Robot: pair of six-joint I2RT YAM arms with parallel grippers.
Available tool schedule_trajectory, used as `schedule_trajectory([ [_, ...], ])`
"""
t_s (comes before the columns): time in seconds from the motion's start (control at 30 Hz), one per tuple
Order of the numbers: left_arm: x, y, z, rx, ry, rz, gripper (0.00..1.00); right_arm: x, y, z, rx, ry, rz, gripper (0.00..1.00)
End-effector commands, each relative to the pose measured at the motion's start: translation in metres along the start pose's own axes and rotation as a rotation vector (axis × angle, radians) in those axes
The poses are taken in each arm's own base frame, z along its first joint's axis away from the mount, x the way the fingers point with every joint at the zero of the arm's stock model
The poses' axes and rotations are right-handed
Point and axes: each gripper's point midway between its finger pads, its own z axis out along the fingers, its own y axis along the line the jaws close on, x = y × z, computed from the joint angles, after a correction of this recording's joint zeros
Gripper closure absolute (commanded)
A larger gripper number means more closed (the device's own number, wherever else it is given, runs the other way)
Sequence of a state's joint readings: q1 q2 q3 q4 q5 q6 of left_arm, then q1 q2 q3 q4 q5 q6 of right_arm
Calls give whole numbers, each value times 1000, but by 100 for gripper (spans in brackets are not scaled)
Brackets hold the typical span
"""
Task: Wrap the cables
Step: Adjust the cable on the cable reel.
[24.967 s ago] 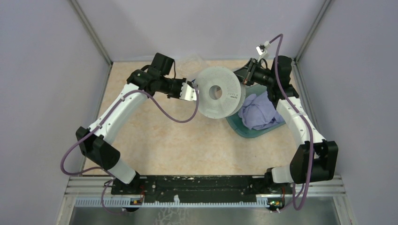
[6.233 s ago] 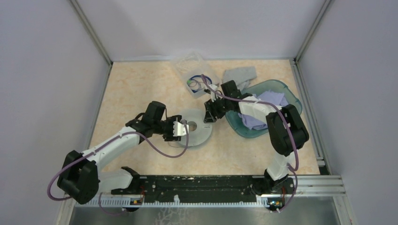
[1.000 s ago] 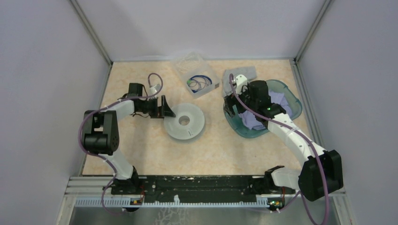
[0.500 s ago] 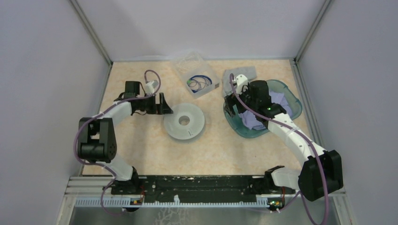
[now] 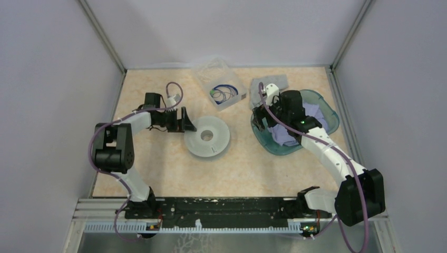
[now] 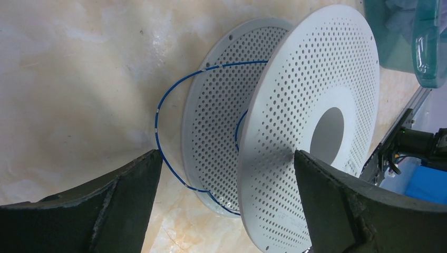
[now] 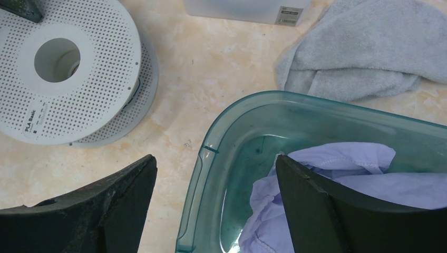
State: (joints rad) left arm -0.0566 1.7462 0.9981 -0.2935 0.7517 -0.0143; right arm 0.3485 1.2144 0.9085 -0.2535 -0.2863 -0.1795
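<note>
The pale grey perforated spool (image 5: pixel 207 136) lies flat on the table. A thin cable (image 6: pixel 158 113), blue-looking in the left wrist view, loops loosely between the flanges of the spool (image 6: pixel 311 121) and bulges out on one side. My left gripper (image 5: pixel 185 120) stands open just left of the spool's rim. Its jaws (image 6: pixel 225 158) are spread wide and touch nothing. My right gripper (image 5: pixel 259 118) hangs open over the near-left rim of the teal bin (image 5: pixel 321 100) and is empty (image 7: pixel 215 161). The spool (image 7: pixel 68 68) shows at the upper left of the right wrist view.
The teal bin (image 7: pixel 211 137) holds a lilac cloth (image 7: pixel 337 163). A grey towel (image 5: pixel 266 83) lies behind it. A clear box (image 5: pixel 219 79) at the back holds a coiled blue wire (image 5: pixel 224 94). Walls enclose the table on three sides.
The left arm drew slightly back from the spool half a second ago and has returned beside its rim. The right arm has not moved in the last second. Both grippers stay open.
</note>
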Motion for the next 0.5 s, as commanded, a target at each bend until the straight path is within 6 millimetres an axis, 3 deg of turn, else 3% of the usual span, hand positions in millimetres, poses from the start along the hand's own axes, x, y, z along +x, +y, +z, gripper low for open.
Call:
schedule_trajectory([
  [0.0, 1, -10, 3, 51, 21, 2, 1, -13, -5, 0, 9, -53, -9, 17],
  [0.47, 7, -32, 15, 102, 74, 100, 4, -12, -4, 2, 7, -48, -8, 17],
])
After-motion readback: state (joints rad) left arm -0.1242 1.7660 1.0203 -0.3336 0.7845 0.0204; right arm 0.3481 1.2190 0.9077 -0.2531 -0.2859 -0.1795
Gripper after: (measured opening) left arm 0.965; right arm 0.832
